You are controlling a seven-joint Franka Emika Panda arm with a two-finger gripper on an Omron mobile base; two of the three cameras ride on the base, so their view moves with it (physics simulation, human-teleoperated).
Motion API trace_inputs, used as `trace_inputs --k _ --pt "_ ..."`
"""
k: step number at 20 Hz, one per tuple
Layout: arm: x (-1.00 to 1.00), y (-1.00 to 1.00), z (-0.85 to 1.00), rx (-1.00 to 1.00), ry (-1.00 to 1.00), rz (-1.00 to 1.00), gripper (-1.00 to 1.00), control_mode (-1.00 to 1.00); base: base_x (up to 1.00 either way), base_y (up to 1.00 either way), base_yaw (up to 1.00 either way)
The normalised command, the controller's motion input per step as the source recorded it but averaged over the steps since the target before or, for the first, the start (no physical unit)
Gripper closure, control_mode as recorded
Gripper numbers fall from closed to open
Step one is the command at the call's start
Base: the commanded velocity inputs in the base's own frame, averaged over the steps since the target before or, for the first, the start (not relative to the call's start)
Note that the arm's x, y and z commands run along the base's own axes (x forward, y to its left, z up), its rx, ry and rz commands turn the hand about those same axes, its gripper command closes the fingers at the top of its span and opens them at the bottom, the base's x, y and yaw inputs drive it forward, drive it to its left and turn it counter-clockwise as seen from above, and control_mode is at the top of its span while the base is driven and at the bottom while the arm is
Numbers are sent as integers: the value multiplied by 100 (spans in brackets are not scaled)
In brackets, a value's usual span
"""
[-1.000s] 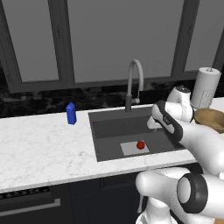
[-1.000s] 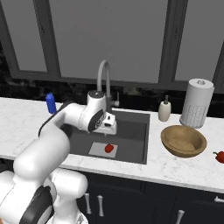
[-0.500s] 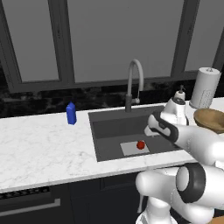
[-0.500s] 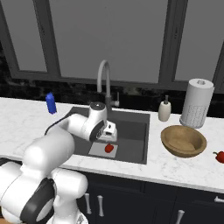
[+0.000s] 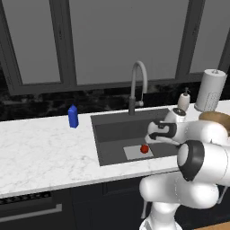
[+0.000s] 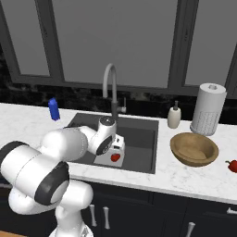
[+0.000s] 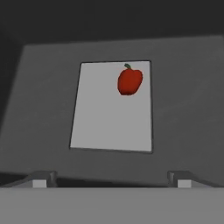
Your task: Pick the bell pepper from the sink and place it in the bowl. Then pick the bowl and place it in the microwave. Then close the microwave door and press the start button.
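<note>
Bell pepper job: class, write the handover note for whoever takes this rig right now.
End effector: open, empty, in the sink above the bell pepper.
Bell pepper: on the pale patch in the basin, not gripped.
Bowl: empty, on the counter right of the sink.
Done: approach only.
Left: grasp pepper, drop in bowl, bowl into microwave, close door, press start.

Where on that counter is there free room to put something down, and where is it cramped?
The widest bare stretch is the marble counter left of the sink, with just the blue bottle at its back. Right of the sink is crowded: soap dispenser, paper towel roll, bowl and a red pepper near the edge.
</note>
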Motion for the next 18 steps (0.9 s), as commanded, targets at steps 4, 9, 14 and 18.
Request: trace_inputs --k 4,9,14,18 --pt "22 0 -22 1 0 0 -100 -100 0 0 0" --pt "24 0 -4 0 14 0 -100 -100 0 0 0" --pt "30 0 -16 0 3 0 -100 -100 0 0 0" --pt "16 0 -23 0 0 0 -100 -100 0 0 0"
